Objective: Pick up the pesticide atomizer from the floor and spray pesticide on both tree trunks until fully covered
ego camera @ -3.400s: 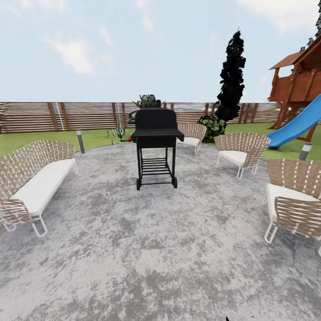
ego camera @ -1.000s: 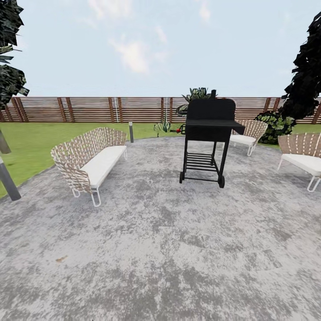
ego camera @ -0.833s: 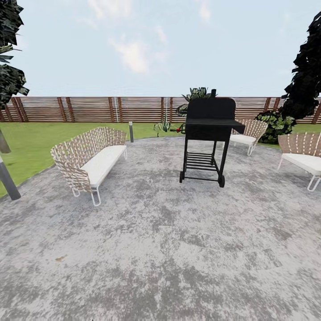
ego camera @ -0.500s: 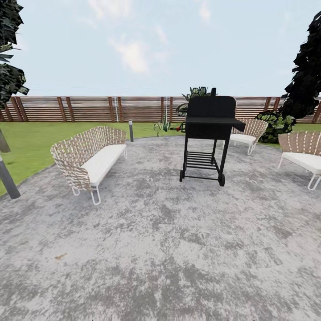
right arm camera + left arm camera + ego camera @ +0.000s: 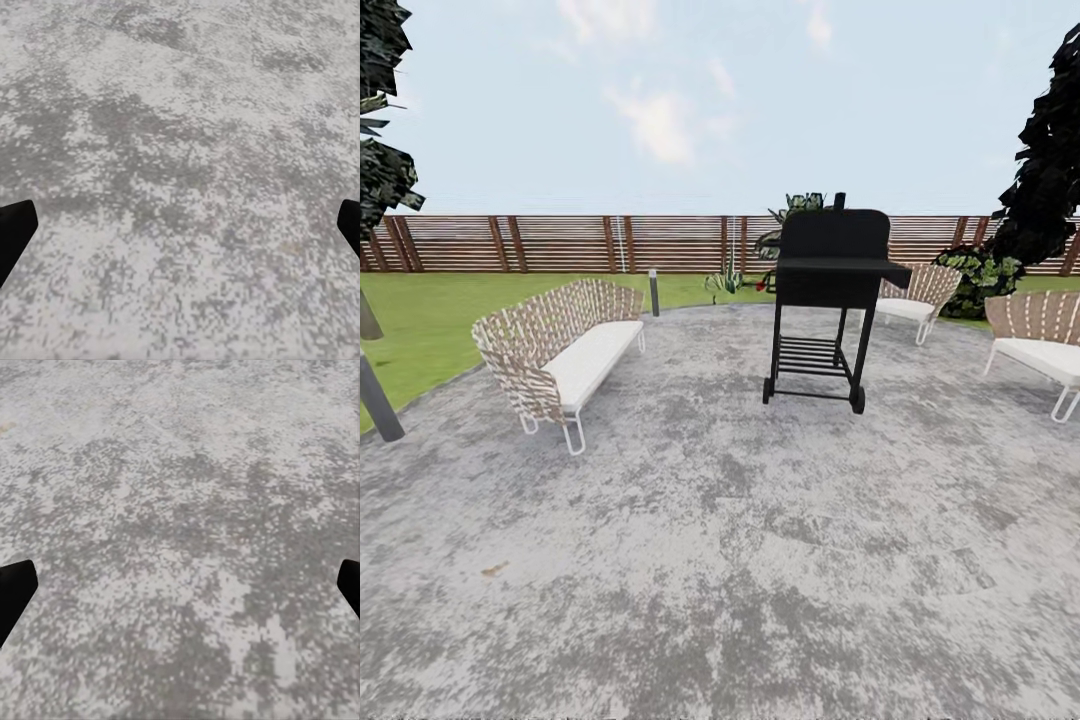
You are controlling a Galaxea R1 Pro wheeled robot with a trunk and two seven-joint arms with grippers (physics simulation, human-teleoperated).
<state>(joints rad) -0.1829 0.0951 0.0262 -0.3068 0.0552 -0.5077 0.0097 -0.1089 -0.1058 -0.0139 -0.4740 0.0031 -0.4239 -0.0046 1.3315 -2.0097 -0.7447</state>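
Your head camera looks across a mottled grey patio (image 5: 720,560) that takes up the lower half of the view, with green lawn (image 5: 430,310) beyond its edge at 9 to 10 o'clock and a brown horizontal-slat fence (image 5: 560,243) running across behind it. A black wheeled barbecue grill (image 5: 830,300) stands upright just right of centre, at about 1 o'clock. A woven bench with a white cushion (image 5: 565,345) sits at 10 o'clock on the patio's left side, a woven chair (image 5: 910,298) stands just behind the grill at 2 o'clock, and another woven chair (image 5: 1040,345) is cut by the frame edge at 3 o'clock. A short grey bollard light (image 5: 654,293) stands at the patio edge near 11 o'clock, and a thicker grey post (image 5: 378,395) leans at the far 9 o'clock edge. A dark cypress (image 5: 1050,160) rises at 2 o'clock with a leafy shrub (image 5: 980,280) at its foot, and dark foliage (image 5: 382,110) hangs at 10 o'clock. A small red speck (image 5: 760,287) shows near a spiky plant (image 5: 725,283) behind the grill's left edge; you cannot tell whether it is the pesticide atomizer. In each wrist view, your left gripper (image 5: 180,592) and right gripper (image 5: 180,232) hang over bare patio, dark fingertips (image 5: 13,596) spread wide to the frame edges, nothing between them
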